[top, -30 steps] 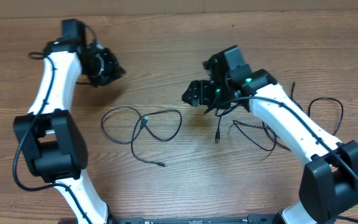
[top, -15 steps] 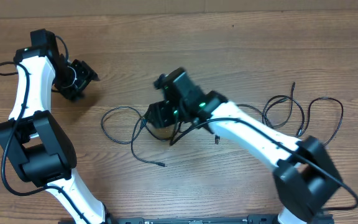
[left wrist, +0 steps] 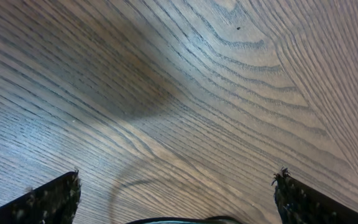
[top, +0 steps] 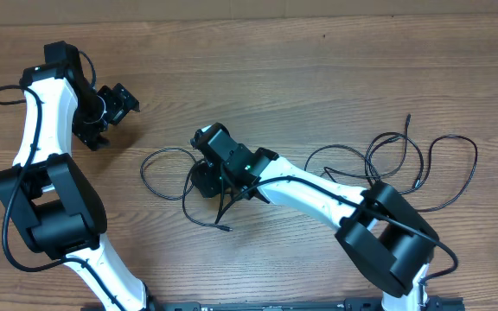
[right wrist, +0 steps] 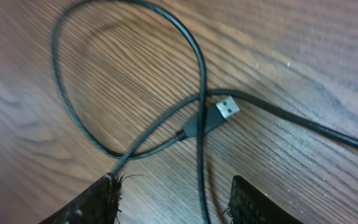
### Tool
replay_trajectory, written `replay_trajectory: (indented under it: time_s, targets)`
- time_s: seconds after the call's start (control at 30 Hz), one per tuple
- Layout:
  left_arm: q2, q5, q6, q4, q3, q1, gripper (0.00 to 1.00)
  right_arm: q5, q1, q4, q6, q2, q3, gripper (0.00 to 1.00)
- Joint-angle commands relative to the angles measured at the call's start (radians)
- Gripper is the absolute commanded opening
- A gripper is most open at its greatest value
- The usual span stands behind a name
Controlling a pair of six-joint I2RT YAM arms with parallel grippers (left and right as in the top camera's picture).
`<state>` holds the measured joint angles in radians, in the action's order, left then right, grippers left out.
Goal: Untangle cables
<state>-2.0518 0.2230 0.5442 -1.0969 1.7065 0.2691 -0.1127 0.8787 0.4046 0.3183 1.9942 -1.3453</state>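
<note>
Nearest the table's front edge, we see the thin tail of the looped cable (top: pixel 143 168) ending in a small plug tip (top: pixel 224 228) on the wooden table (top: pixel 318 69). Just beyond it, the right gripper (top: pixel 206 177) hangs low over the middle of that cable, with the right arm stretched across from the right side.

In the right wrist view its fingers (right wrist: pixel 98 199) stand spread, pinching nothing. One strand of the cable (right wrist: pixel 194 46) runs down between them without touching either pad. Just ahead of the fingertips a metal USB plug (right wrist: pixel 227 108) lies flat where several strands cross. Past it a rounded loop lies open on the wood.

Further to the right, well apart from this gripper, we see the other cables (top: pixel 475 162) in loose overlapping loops near the right arm's base link.

Farthest off, at the back left of the table, the left gripper (top: pixel 111 108) is clear of every cable. Its jaws are spread wide, and the left wrist view shows both fingertips (left wrist: pixel 55 199) far apart above bare wood grain, holding nothing.
</note>
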Motion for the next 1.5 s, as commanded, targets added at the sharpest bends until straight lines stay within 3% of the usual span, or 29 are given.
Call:
replay_trajectory:
  time_s: [0.0, 0.2, 0.23, 0.37, 0.63, 1.13, 1.27, 1.47]
  targets:
    - [0.002, -0.016, -0.009, -0.002, 0.013, -0.002, 1.0, 0.007, 0.005, 0.005, -0.005, 0.028, 0.003, 0.59]
    - [0.002, -0.016, -0.009, -0.002, 0.013, -0.001, 1.0, -0.202, 0.005, 0.018, -0.004, 0.032, 0.003, 0.87]
    - [0.002, -0.016, -0.009, -0.002, 0.013, -0.002, 1.0, -0.217, 0.008, 0.019, 0.005, 0.032, 0.003, 0.99]
    - [0.002, -0.016, -0.009, -0.002, 0.013, -0.001, 1.0, -0.158, 0.037, 0.02, 0.026, 0.034, 0.003, 1.0]
    - [0.002, -0.016, -0.009, -0.002, 0.013, -0.001, 1.0, 0.258, 0.146, 0.003, 0.048, 0.043, 0.003, 1.0]
    - [0.002, -0.016, -0.009, -0.002, 0.013, -0.001, 1.0, 0.308, 0.197, -0.029, 0.038, 0.117, 0.003, 1.0]
    - [0.002, -0.016, -0.009, -0.002, 0.013, -0.001, 1.0, 0.317, 0.197, -0.016, -0.05, 0.118, 0.003, 1.0]
    - [0.002, -0.016, -0.009, -0.002, 0.013, -0.001, 1.0, 0.328, 0.198, 0.0, -0.058, 0.117, 0.001, 1.0]
